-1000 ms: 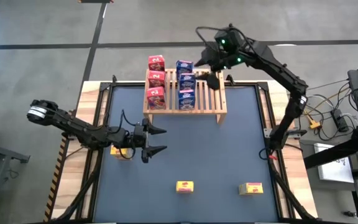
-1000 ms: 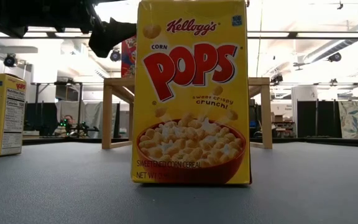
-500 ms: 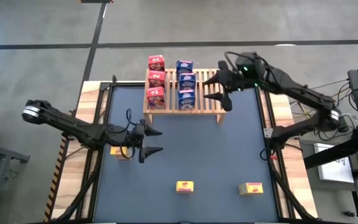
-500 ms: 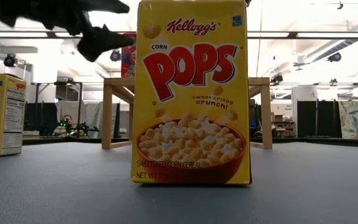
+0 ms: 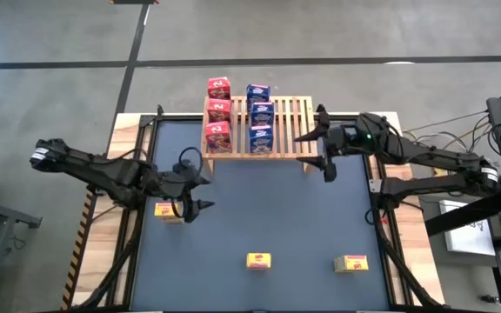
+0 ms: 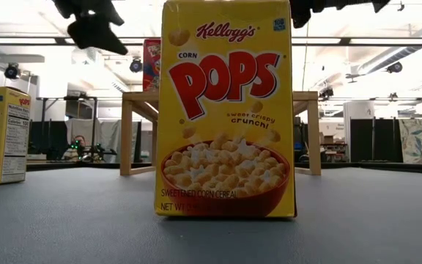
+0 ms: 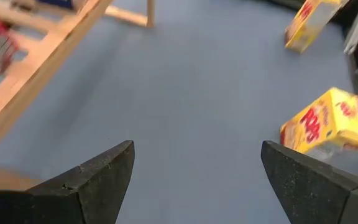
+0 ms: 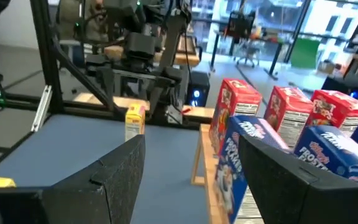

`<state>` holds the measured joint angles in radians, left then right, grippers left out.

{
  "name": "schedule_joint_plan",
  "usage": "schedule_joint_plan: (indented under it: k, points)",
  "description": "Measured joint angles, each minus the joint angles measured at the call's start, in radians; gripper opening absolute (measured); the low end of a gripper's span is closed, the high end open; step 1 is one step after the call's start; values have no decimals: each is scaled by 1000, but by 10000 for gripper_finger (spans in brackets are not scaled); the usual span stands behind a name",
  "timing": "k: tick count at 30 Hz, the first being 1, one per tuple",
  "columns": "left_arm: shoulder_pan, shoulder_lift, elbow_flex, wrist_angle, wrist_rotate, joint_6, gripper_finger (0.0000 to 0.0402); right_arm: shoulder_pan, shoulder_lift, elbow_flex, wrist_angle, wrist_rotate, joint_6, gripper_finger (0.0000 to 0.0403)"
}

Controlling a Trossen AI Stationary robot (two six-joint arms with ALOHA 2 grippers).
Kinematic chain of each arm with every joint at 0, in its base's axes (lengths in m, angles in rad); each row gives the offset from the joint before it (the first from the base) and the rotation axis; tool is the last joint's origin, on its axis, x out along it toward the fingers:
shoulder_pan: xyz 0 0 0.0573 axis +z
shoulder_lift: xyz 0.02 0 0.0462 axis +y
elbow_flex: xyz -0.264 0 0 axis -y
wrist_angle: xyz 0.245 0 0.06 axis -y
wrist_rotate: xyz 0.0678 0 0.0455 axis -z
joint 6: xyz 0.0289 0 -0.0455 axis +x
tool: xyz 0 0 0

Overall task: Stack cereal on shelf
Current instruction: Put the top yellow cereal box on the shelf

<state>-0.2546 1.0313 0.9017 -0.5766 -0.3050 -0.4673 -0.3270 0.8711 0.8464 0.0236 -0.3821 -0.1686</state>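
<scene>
The shelf (image 5: 272, 143), a slatted wooden rack, stands at the table's far edge. On it stand three red cereal boxes (image 5: 218, 111) in a row and three blue ones (image 5: 261, 115) beside them. Three yellow boxes stand on the table: one at the left (image 5: 167, 209) and two near the front edge (image 5: 258, 260) (image 5: 351, 263). My left gripper (image 5: 205, 193) hangs open in the air just right of the left yellow box, holding nothing. My right gripper (image 5: 314, 156) is open and empty off the shelf's right end, with the blue boxes (image 8: 328, 155) ahead of it.
The dark mat (image 5: 268, 209) between the shelf and the front boxes is bare. The slats at the shelf's right end (image 5: 296, 117) carry nothing. In the low view a yellow box (image 6: 227, 110) stands close in front and hides part of the shelf's legs (image 6: 126, 132).
My right gripper has come away from above the shelf, going down and toward the table's right and near side, and has tipped level beside the shelf's right end. My left gripper has tipped up from pointing downward. No box has moved.
</scene>
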Motion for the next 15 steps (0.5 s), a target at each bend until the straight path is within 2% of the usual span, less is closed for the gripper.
schedule_joint_plan:
  k: [6, 9, 12, 15]
  points:
    - [0, 12, 93, -230, 41, -61, 334, 17, -62, -121, 105, 27, 23, 247]
    - [0, 13, 127, -412, 79, -143, 334, 17, -72, -150, 116, 27, 30, 247]
    - [0, 13, 133, -575, 170, -230, 334, 17, -71, -161, 118, 27, 31, 247]
    - [-15, 13, 124, -652, 243, -277, 334, 17, -70, -172, 118, 27, 28, 247]
